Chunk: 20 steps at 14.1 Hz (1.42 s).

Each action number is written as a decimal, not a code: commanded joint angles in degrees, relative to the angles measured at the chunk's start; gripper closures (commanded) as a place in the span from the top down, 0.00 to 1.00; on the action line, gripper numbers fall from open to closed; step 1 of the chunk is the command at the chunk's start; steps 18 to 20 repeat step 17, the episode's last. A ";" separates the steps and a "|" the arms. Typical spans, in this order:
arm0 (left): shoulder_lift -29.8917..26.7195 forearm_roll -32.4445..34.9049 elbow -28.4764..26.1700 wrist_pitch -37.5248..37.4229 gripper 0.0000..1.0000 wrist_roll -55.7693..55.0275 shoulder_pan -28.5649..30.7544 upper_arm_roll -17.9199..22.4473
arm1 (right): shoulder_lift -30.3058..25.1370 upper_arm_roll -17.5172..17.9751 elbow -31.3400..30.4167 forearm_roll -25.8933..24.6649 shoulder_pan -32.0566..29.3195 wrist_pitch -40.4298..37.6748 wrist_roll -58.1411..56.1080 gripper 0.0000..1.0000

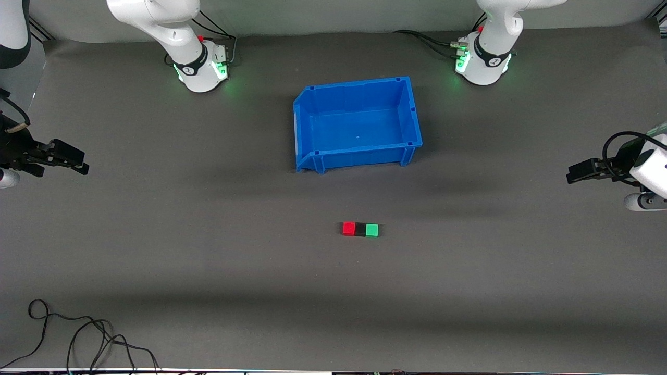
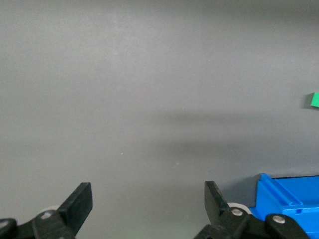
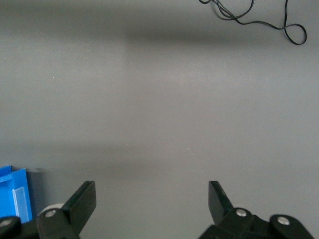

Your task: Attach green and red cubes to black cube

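Both grippers, left [image 1: 573, 173] and right [image 1: 82, 165], hang wide open over bare table, well apart from the cubes. Red cube [image 1: 348, 228], black cube [image 1: 360, 229] and green cube [image 1: 372, 230] touch in a row. Only the green one's edge shows to the left wrist.

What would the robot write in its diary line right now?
cubes: red, black, green joined | left hand: open | right hand: open

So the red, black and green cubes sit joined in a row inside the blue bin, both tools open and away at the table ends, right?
Not quite. The front view shows the red cube, black cube and green cube joined on the table, nearer the camera than the blue bin. The left tool and right tool are open.
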 commanded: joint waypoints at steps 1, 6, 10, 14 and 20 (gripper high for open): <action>1.04 1.65 1.77 -1.65 1.00 3.30 0.44 -0.20 | -1.16 0.02 -0.72 -0.33 0.14 -0.30 -0.61 1.00; 1.04 1.47 2.12 -2.96 1.00 4.64 0.44 -0.20 | -1.50 -0.07 -0.80 1.24 0.23 -1.52 -0.26 1.00; 1.13 1.56 2.12 -2.96 1.00 4.81 0.44 -0.20 | -1.33 -0.07 -0.72 3.62 0.14 -2.59 0.36 1.00; 1.39 1.30 2.12 -2.62 1.00 4.64 0.53 -0.20 | -1.07 0.02 -0.19 3.62 0.14 -2.50 0.36 1.00; 1.83 1.38 2.12 -2.70 1.00 4.72 0.53 -0.20 | -1.07 0.02 -0.28 3.62 0.14 -2.50 0.36 1.00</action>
